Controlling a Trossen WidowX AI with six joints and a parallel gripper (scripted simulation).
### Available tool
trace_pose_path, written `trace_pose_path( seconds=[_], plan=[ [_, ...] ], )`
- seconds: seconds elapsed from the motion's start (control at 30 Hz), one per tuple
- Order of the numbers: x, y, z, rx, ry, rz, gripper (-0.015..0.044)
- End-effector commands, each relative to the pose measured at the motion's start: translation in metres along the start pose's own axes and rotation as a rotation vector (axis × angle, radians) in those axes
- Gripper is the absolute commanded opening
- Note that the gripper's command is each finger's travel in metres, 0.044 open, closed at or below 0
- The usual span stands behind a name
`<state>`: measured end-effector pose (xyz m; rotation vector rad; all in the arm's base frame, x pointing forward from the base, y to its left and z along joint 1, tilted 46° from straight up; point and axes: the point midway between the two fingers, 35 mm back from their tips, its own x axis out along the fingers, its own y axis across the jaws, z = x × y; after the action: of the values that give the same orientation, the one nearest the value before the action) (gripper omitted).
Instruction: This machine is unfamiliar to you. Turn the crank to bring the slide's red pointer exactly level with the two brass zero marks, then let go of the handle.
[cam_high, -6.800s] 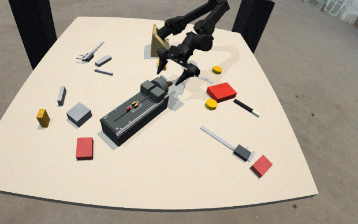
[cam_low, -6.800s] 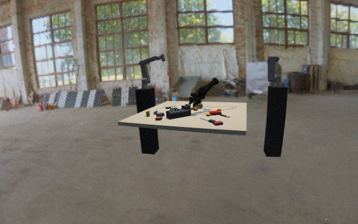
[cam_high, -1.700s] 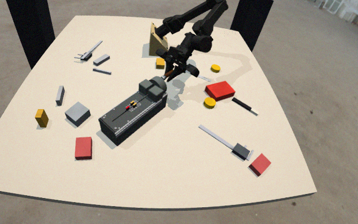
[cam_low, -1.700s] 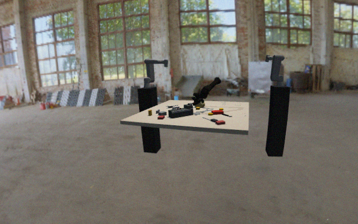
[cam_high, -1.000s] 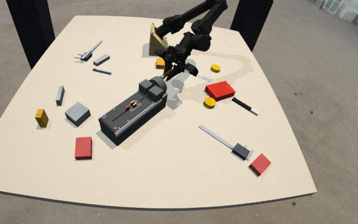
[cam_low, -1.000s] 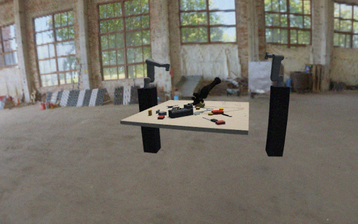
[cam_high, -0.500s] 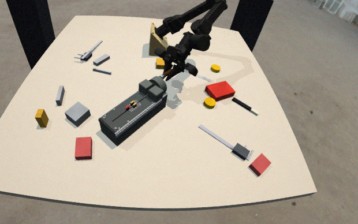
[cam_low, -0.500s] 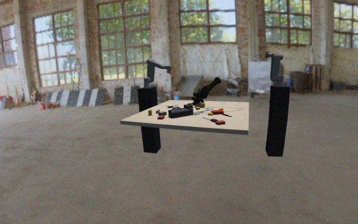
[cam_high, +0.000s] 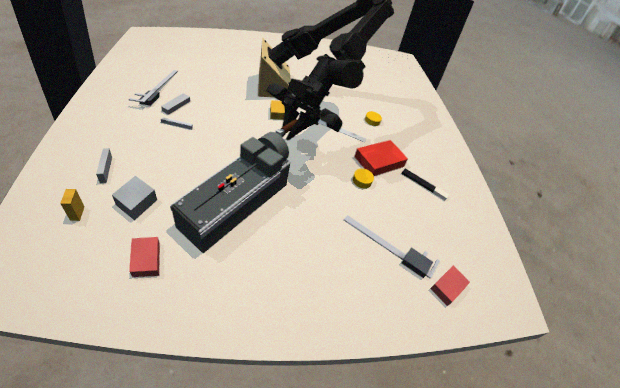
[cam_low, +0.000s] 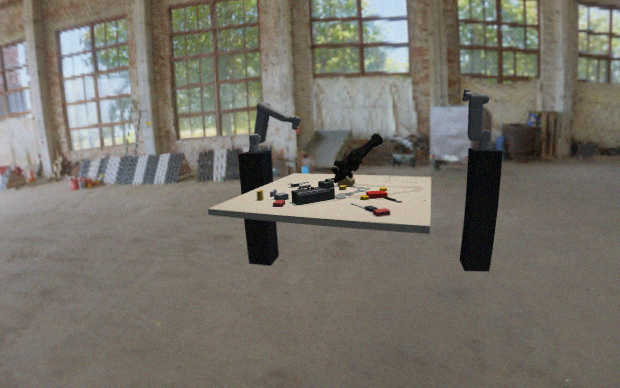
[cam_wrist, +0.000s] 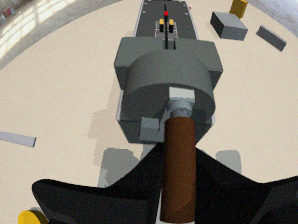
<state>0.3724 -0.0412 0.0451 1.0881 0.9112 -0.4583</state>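
The machine (cam_high: 245, 210) (cam_low: 315, 196) is a long dark grey box with a slot along its top and a round crank hub (cam_high: 275, 143) (cam_wrist: 167, 75) at one end. The slide's red pointer (cam_high: 221, 186) (cam_wrist: 166, 13) stands in the slot a little past the two brass zero marks (cam_high: 233, 181) (cam_wrist: 171, 26), on the side away from the crank, not level with them. My gripper (cam_high: 289, 129) (cam_wrist: 173, 149) is shut on the brown crank handle, one black finger on each side. In the wrist view the handle points back toward the camera from the hub's lower right.
A red block (cam_high: 381, 156) and yellow discs (cam_high: 363, 178) (cam_high: 373, 118) lie right of the machine. A grey block (cam_high: 134, 196) (cam_wrist: 229, 26) and a red block (cam_high: 145, 255) lie left of it. A caliper (cam_high: 417, 261) lies at the front right. A yellow block (cam_high: 277, 109) is behind the hub.
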Motion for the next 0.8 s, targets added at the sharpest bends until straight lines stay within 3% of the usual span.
trace_pose_path(
  seconds=[0.0, 0.77],
  plan=[
    [0.0007, -0.0092, -0.0009, 0.007, 0.002, -0.023, 0.0000],
    [0.0016, -0.0108, -0.0015, 0.007, 0.002, -0.023, 0.0000]
  ],
)
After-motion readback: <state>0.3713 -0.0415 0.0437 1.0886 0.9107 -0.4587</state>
